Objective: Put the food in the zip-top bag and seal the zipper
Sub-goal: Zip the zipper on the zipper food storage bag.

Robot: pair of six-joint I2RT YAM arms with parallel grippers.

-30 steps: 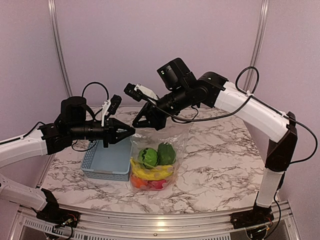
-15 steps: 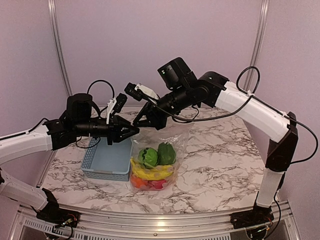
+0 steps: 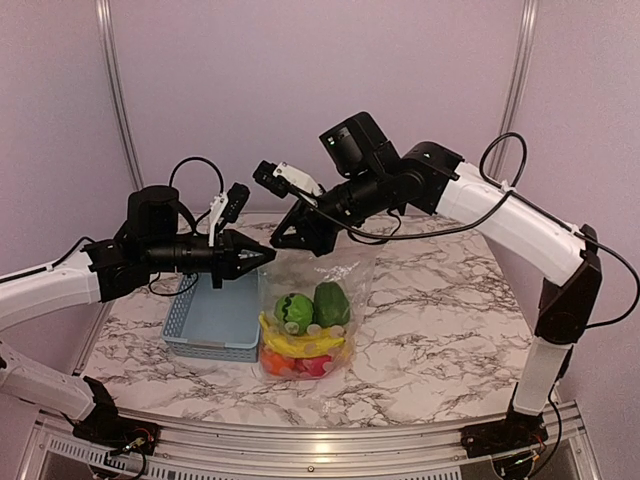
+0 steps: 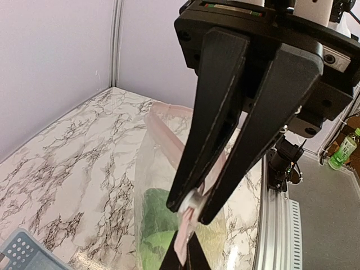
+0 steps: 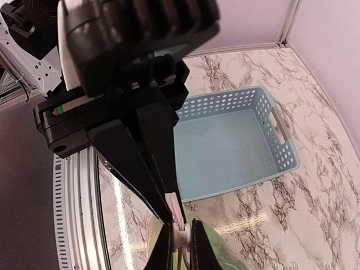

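Observation:
The clear zip-top bag (image 3: 345,275) hangs by its mouth, its bottom on the marble table. The food is inside: green pieces (image 3: 312,307), yellow bananas (image 3: 300,345), red and orange pieces (image 3: 295,365). My left gripper (image 3: 266,257) is shut on the end of the pinkish zipper strip (image 4: 180,247); its tips show in the left wrist view (image 4: 188,246) and the right wrist view (image 5: 175,219). My right gripper (image 3: 280,243) is shut on the whitish slider tab (image 5: 181,237) right beside it; it also shows in both wrist views (image 5: 182,225) (image 4: 194,206). The strip (image 4: 160,129) runs on along the mouth.
The grey-blue mesh basket (image 3: 215,320) stands left of the bag, nothing showing inside (image 5: 225,146). The two grippers meet tip to tip above its right edge. Metal rails edge the table front (image 3: 300,440). Purple walls close the back and sides.
My left gripper pushed a little toward the bag mouth, then settled with its tips closed at the strip's end. The right arm and the bag mouth shifted slightly.

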